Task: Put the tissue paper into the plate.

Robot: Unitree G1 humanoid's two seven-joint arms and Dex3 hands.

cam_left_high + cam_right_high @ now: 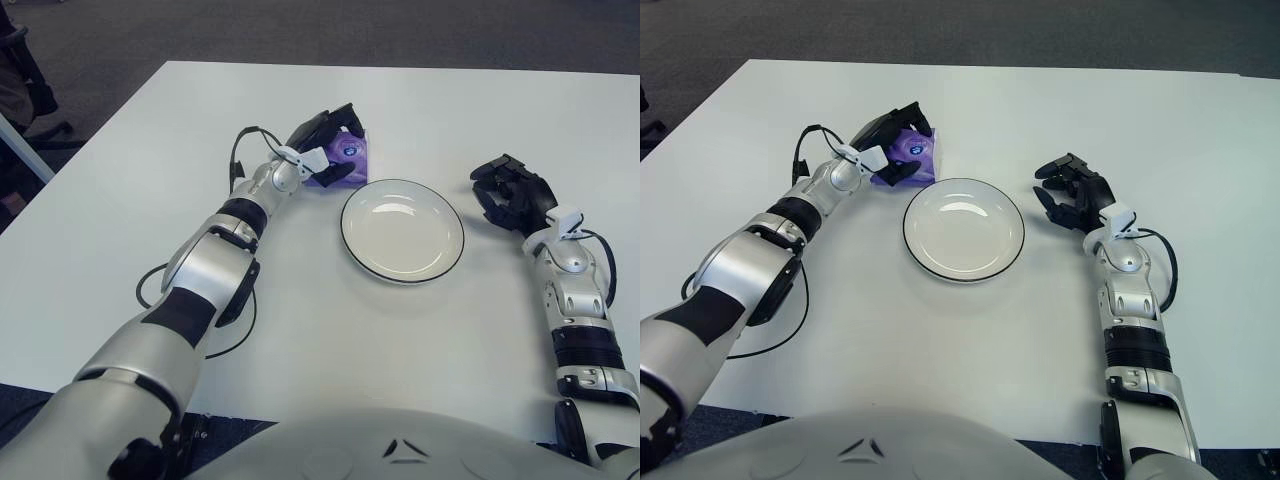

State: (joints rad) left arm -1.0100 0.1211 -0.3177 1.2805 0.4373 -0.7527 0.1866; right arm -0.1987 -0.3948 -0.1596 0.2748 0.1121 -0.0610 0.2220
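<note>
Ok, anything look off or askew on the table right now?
Nothing stands out. The left hand grips the purple tissue pack just beyond the plate's far-left rim; the plate is empty and whole. The right hand shows to the plate's right. No spills or damage.

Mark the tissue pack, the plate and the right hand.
tissue pack [349, 150], left eye view, purple top face.
plate [402, 275], left eye view, near rim.
right hand [1072, 194], right eye view, palm.
</note>
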